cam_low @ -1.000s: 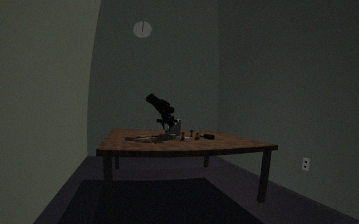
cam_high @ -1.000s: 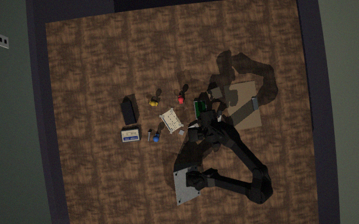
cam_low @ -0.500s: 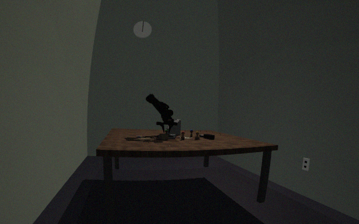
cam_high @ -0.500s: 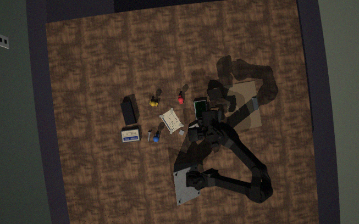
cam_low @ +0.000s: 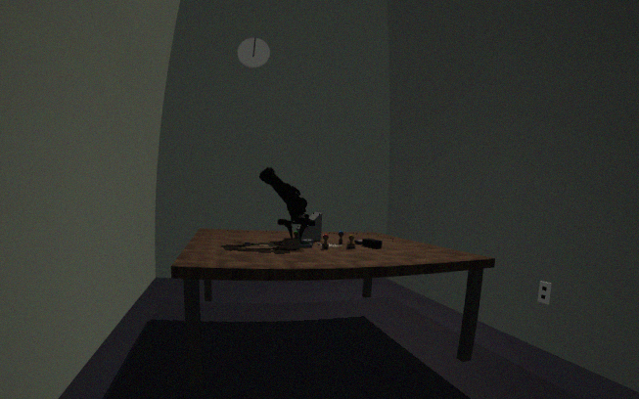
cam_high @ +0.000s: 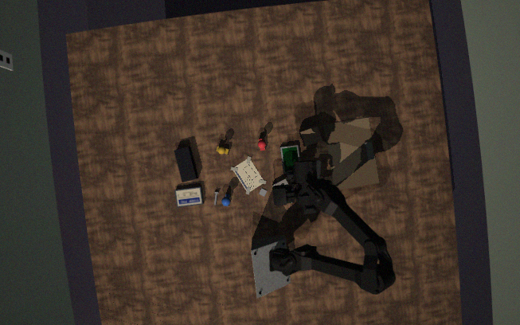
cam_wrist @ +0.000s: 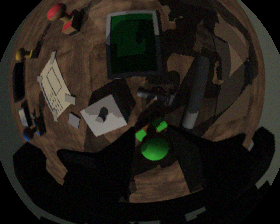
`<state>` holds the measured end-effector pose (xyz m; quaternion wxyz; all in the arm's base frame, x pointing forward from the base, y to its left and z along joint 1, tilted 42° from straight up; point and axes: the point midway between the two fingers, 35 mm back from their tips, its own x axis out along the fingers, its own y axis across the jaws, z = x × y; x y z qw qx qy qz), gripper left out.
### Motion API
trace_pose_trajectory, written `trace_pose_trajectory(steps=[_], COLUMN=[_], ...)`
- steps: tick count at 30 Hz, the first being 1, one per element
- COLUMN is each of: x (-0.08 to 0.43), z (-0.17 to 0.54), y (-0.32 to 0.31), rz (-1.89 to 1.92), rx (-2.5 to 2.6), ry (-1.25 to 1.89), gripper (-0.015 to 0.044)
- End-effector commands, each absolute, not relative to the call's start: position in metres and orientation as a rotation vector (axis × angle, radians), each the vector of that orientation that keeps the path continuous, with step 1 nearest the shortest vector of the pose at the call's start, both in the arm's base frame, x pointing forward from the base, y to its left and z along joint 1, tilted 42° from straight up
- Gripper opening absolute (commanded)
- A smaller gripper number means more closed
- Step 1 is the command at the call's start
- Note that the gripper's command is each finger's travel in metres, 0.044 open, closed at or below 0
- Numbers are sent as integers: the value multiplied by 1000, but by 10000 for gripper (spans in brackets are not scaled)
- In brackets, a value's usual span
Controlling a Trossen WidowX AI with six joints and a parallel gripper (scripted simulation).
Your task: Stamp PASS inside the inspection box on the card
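Note:
The green-knobbed stamp (cam_wrist: 155, 149) (cam_low: 296, 233) stands upright on the bench; its lettering is not visible. My gripper (cam_wrist: 151, 129) (cam_low: 296, 238) points down around it, open, one finger on each side, with gaps beside the knob. In the top view the arm hides this stamp. The green ink pad (cam_wrist: 133, 42) (cam_high: 290, 154) lies beyond the gripper in the wrist view. The white card (cam_wrist: 55, 85) (cam_high: 248, 175) lies on the bench, clipped at its corners, with a printed box; I see no print in the box.
A pale block with a grey knob (cam_wrist: 111, 121) and a small metal tool (cam_wrist: 153, 95) lie close to the fingers. A grey cylinder (cam_wrist: 196, 92) lies right of them. Red (cam_high: 261, 143), yellow (cam_high: 222, 150) and blue (cam_high: 225, 201) stamps stand around the card. A black block (cam_high: 186, 163) is farther left.

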<state>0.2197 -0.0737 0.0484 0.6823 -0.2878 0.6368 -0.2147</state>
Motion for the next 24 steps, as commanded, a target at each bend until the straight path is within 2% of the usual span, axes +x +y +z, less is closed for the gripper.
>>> trace_pose_trajectory(steps=[1,16,19,24], x=[220,220,220,220], z=[48,48,49,50], y=[-73,-73,-73,-71], rz=[-479,-479,-479,-478], rx=[-643,-643,-643,-642], ry=[1429,1429,1429,1429], gripper=[172,72,0,0])
